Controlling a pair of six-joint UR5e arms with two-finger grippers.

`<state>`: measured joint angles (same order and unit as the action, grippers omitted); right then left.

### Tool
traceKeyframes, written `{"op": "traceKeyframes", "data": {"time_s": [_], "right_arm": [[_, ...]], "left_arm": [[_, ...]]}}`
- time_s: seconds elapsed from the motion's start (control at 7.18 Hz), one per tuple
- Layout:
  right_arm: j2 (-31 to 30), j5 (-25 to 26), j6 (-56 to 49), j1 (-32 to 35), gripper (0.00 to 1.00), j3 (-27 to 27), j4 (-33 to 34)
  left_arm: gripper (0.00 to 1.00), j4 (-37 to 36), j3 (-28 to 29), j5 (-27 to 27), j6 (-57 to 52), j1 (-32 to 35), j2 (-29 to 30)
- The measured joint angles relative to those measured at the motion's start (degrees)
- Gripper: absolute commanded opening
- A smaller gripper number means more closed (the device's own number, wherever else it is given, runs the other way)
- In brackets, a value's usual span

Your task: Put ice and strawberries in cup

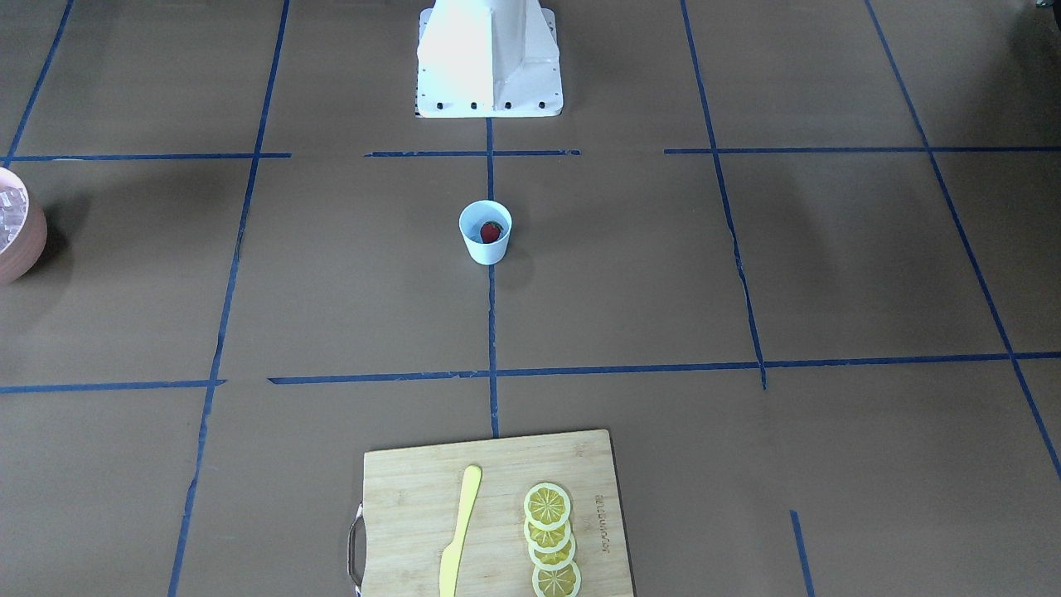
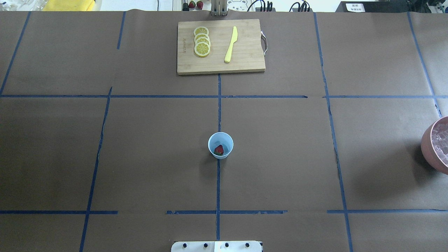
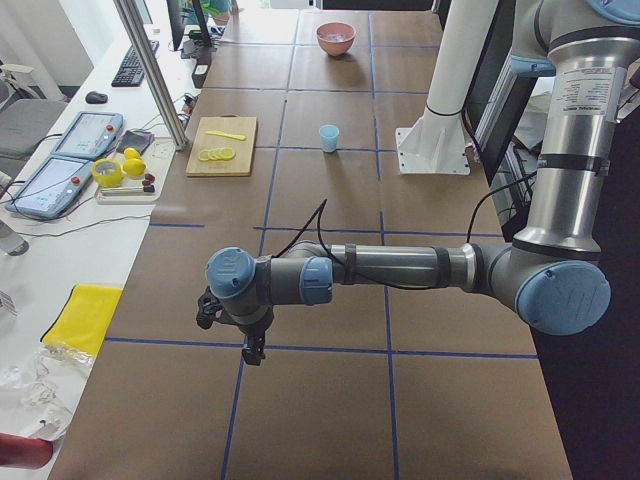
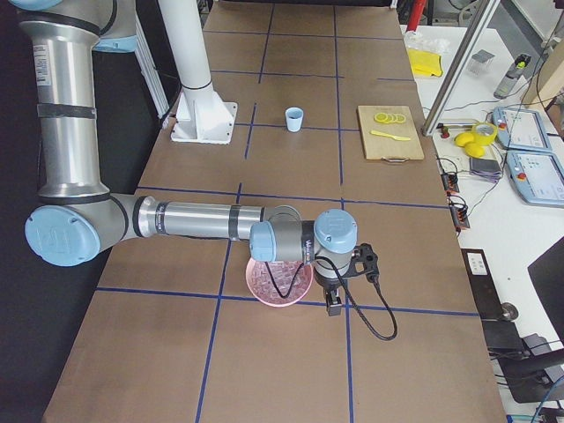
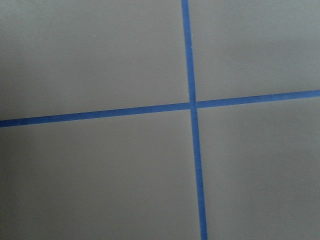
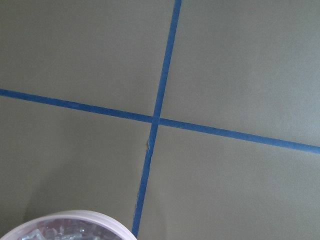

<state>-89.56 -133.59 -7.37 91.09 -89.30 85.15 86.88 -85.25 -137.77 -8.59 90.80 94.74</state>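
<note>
You have the right gripper [image 4: 334,307] hanging just beside the bowl [image 2: 427,148] of ice [image 2: 441,141], whether parted or closed I cannot tell, so the ice step seems in hand: next lift a cube and carry it well across to the cup [image 2: 220,145], where the strawberry [image 2: 218,150] already lies.

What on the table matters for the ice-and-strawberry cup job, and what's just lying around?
For the job:
- cup
- strawberry, already in the cup
- ice, in the bowl at the table's right edge

Lying about:
- cutting board
- lemon slices on the board
- knife on the board
</note>
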Motion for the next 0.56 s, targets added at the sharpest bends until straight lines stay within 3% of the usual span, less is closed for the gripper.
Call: {"op": "traceKeyframes", "data": {"time_s": [0.56], "right_arm": [[-0.07, -1.51, 0.13, 0.04, 1.0, -0.15, 0.45]], "left_arm": [[1.0, 0.29, -0.65, -0.43, 0.07, 0.08, 0.0]]}}
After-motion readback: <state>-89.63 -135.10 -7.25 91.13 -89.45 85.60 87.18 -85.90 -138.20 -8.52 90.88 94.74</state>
